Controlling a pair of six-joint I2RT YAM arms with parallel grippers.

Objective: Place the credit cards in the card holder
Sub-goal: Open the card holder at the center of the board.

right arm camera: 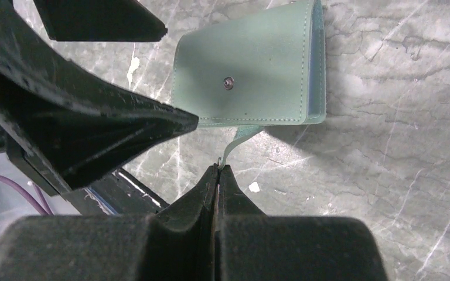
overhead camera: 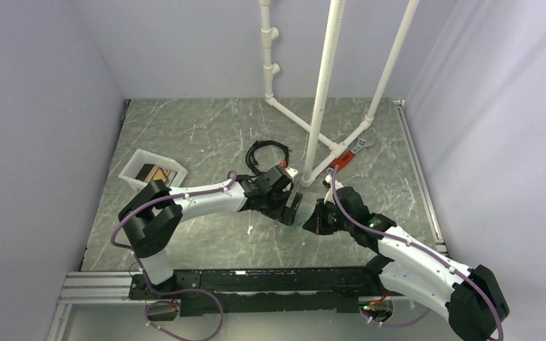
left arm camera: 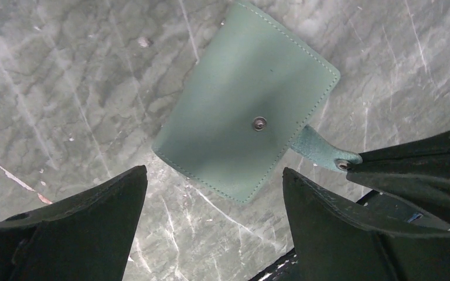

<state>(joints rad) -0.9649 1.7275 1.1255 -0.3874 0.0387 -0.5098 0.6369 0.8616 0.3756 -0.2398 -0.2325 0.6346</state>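
Strap (right arm camera: pixel 237 140) first: my right jaws are closed flat on its tip, pinching the thin green tab where it leaves the card holder (left arm camera: pixel 246 111). My left jaws stand wide apart above it, gripping nothing.

The holder lies folded shut on the worktop (overhead camera: pixel 206 135), in the middle of the top view between my two wrists. The cards (overhead camera: pixel 153 172) sit in the white tray (overhead camera: pixel 131 170) at the left, well apart from it.

I judge the step in hand to be opening the holder. To do it well, I should hold the strap with a light, steady pull so the holder cannot slide. My left jaws should then come down on the free edge, not on the flat face, where they would only press it shut. That edge shows a strip of light blue at the right of my right wrist view. A hard tug on the strap would drag or flip the whole thing.

The face with the metal stud (left arm camera: pixel 259 123) points up. In my left wrist view the long axis seems to run from lower left to upper right, and the strap leaves the lower-right long edge toward my right jaws.
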